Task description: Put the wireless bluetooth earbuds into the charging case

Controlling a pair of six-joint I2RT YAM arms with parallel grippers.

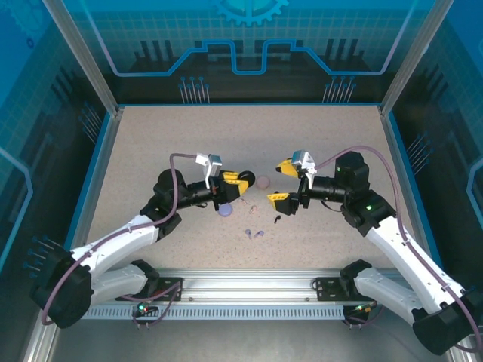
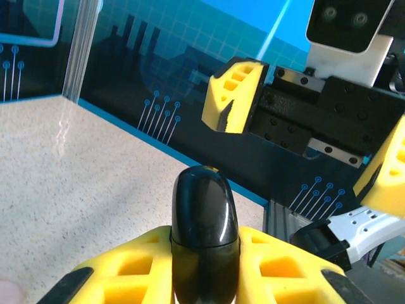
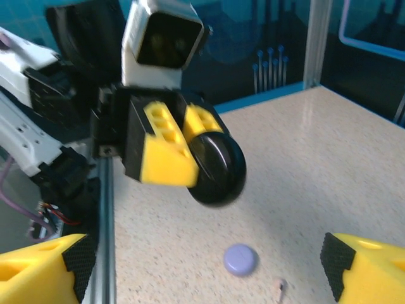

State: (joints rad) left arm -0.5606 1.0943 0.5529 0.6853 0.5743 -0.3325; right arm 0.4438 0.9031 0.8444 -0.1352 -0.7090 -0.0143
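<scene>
– Two purple earbuds (image 1: 259,233) lie on the bench (image 1: 151,151), and a black earbud (image 1: 277,219) is just to the right of them.
– And the cases?
– The purple case (image 1: 224,211) rests on the bench near them. The black case (image 3: 218,168) is above the bench, clamped tight in the left pincer (image 1: 235,181).
– The right pincer (image 1: 281,183)?
– Spread wide, holding nothing, facing the left one.

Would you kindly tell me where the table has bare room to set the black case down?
The far strip of table beyond both grippers is bare, likewise the left edge. The middle is crowded: pink case, purple case and loose earbuds lie near the left gripper, holding the black case, and the open right gripper.
</scene>
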